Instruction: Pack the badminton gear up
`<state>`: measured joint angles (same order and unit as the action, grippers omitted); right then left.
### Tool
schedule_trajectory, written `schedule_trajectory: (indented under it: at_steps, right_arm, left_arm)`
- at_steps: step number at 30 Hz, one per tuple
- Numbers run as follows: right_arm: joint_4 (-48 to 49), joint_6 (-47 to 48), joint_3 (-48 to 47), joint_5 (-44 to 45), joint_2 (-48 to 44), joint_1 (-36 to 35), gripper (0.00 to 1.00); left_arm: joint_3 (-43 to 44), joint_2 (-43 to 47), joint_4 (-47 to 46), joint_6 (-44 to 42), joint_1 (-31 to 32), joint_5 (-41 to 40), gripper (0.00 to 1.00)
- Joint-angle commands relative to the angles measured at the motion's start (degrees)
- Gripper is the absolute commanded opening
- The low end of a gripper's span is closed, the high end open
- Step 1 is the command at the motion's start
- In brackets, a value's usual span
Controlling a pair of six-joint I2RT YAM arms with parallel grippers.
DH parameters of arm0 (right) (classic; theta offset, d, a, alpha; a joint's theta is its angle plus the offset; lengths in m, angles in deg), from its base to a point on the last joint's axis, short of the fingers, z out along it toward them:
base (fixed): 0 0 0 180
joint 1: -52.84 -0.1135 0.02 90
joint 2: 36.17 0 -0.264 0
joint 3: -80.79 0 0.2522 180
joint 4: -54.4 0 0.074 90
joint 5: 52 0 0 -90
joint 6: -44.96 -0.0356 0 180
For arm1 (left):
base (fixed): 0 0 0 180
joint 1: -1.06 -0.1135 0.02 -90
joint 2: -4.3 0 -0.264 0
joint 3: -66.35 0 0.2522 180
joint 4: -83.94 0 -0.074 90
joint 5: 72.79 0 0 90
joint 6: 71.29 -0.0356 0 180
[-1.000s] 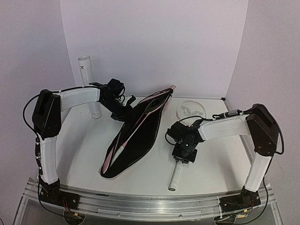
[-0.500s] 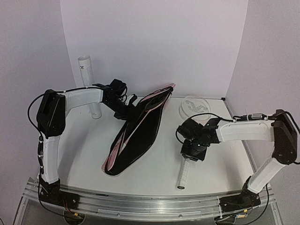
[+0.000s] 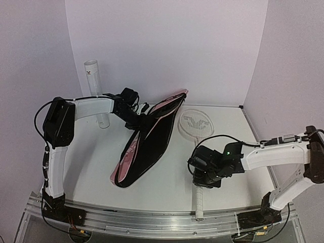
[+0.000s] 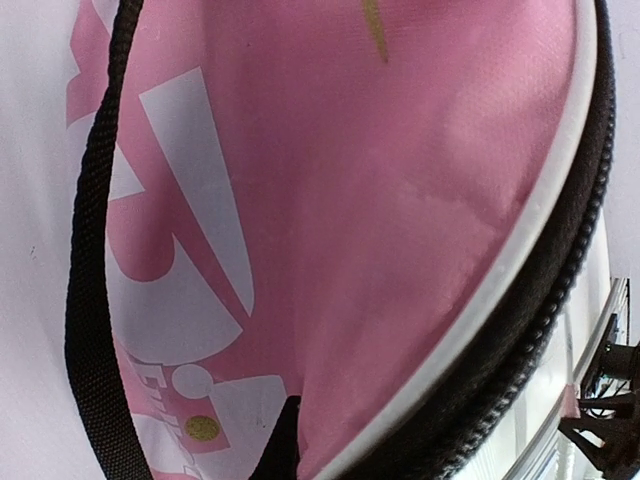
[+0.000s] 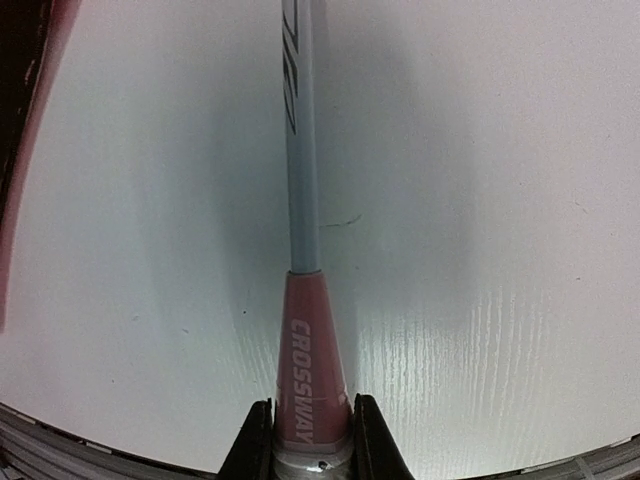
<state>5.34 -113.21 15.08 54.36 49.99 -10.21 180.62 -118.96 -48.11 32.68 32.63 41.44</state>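
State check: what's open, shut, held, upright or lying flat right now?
left gripper: shut on bag edge
right gripper: shut on racket handle
bag: unzipped, open, one side lifted
racket: held above table
tube: upright, untouched

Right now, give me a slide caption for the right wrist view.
Right pincer grips a racket by its pink collar, shaft running over the white table; pink bag at left.

White table (image 3: 91, 157): pink bag (image 3: 147, 147) open at centre, racket (image 3: 195, 123) just right, white tube (image 3: 95, 83) upright far-left.
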Motion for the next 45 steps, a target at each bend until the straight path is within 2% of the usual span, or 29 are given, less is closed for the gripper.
schedule_trajectory:
  at_steps: [1, 10, 20, 25, 38, 45]
  right_arm:
    - [-0.4, -4.3, 0.4, 8.5, -4.9, -1.8, 0.00]
    - [-12.2, -7.7, -1.2, 12.8, -9.1, -9.2, 0.00]
    - [-18.0, -3.5, -4.7, 12.3, -8.3, -16.0, 0.00]
    - [-18.7, 1.9, -8.9, 10.2, -3.0, -16.2, 0.00]
    - [-23.3, 6.0, -18.9, 7.9, 8.3, -15.7, 0.00]
    - [-27.5, 9.3, -28.2, 6.9, 13.9, -10.8, 0.00]
  left_arm:
    - [3.1, -2.3, -2.8, 0.6, -0.3, -3.7, 0.00]
    - [9.1, -6.7, -3.9, 1.7, -0.1, -7.0, 0.00]
    - [12.2, -8.7, -3.5, 0.5, 0.0, -8.6, 0.00]
    - [13.3, -8.7, -2.9, 0.5, 0.2, -8.5, 0.00]
    - [15.4, -5.7, 3.3, -3.4, 2.0, -9.2, 0.00]
    - [15.9, -3.1, 8.5, -9.1, 4.3, -11.6, 0.00]
